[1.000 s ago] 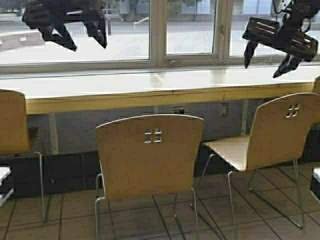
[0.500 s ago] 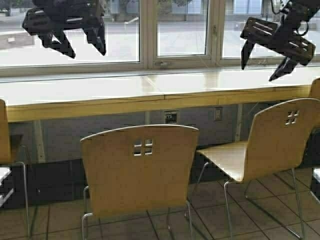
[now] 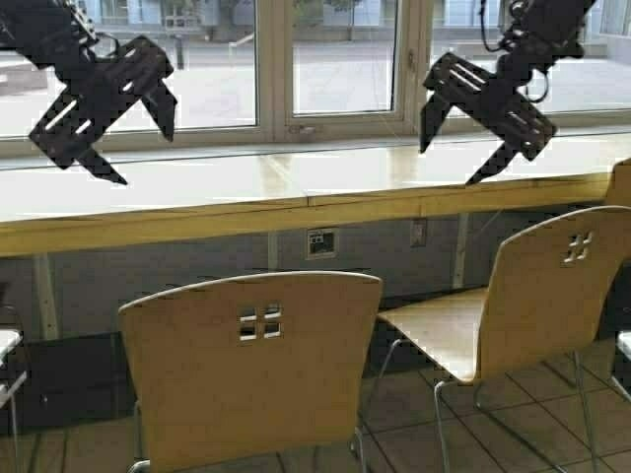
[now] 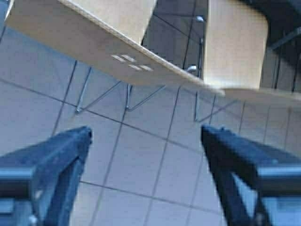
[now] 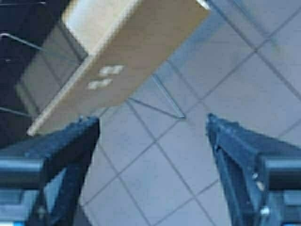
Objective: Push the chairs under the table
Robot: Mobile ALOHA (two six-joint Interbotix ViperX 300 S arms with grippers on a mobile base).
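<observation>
Left gripper (image 3: pixel 138 148) at 10 o'clock, jaws apart, right gripper (image 3: pixel 454 153) at 1 o'clock likewise, both above table (image 3: pixel 296 202), chairs (image 3: pixel 251 370) seemingly untouched.

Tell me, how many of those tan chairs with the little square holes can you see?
2. One chair is in the middle, its back facing the robot. The other chair is on the right, turned sideways by the table. A tan edge at far right might be another.

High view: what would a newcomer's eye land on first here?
Two open grippers hang high before the windows, the left gripper on the left and the right gripper on the right. Below, the near chair and the right chair stand pulled out from the table.
</observation>
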